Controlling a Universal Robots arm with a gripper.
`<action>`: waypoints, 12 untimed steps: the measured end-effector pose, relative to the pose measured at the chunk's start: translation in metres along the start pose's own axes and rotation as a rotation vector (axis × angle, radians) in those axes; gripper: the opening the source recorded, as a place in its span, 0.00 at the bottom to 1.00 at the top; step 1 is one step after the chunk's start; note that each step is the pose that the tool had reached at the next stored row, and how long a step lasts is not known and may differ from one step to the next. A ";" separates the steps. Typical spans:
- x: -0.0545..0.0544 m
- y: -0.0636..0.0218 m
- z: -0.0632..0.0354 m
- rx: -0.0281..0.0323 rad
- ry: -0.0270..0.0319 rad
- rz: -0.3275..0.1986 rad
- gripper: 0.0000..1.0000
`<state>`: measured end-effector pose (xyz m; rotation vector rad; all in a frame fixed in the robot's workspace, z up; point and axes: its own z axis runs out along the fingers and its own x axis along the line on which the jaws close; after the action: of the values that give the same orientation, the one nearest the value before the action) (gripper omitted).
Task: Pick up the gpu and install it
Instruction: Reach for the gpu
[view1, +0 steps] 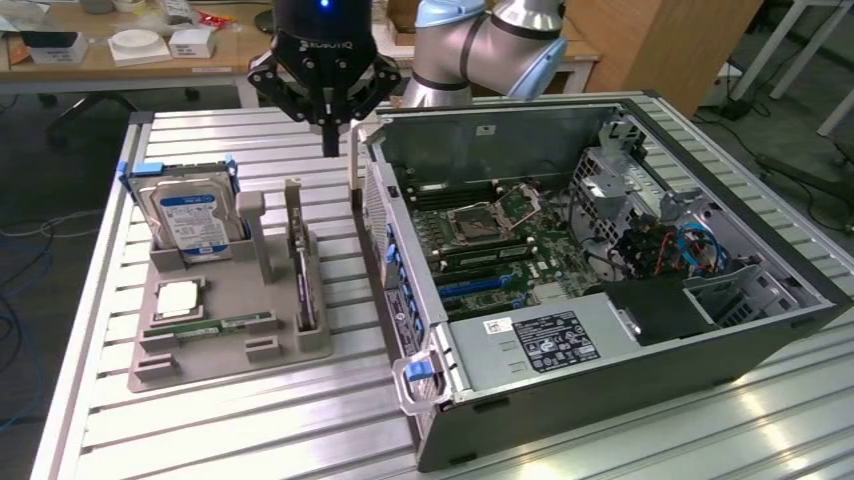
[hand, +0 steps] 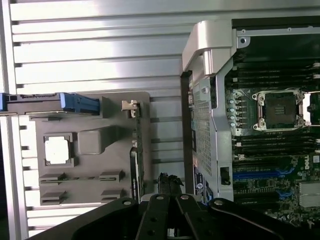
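Observation:
The gpu (view1: 304, 280) stands on edge in a slot along the grey holder tray (view1: 220, 345), on the side nearest the case, its silver end bracket (view1: 294, 205) pointing up. In the wrist view the gpu (hand: 136, 155) is a thin dark strip with the bracket (hand: 131, 106) at one end. My gripper (view1: 330, 140) hangs above and beside the tray, over the gap between the tray and the open computer case (view1: 587, 240). Its fingers are shut with nothing between them. In the wrist view my gripper (hand: 169, 181) hangs beside the gpu's edge, apart from it.
A silver hard drive (view1: 187, 220) in a blue bracket stands at the tray's back, and a square CPU chip (view1: 179, 297) lies flat in front of it. The case lies open with its motherboard (view1: 501, 250) exposed; its rear wall (view1: 387, 230) rises right beside the tray.

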<state>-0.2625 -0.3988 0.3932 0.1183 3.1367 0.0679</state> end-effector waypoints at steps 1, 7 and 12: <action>0.001 -0.0001 0.0000 0.0000 0.0003 0.000 0.10; 0.009 -0.0007 0.0001 0.0000 0.0012 0.000 0.10; 0.015 -0.0012 0.0001 0.0001 0.0024 0.000 0.10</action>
<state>-0.2780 -0.3988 0.3931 0.1185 3.1390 0.0679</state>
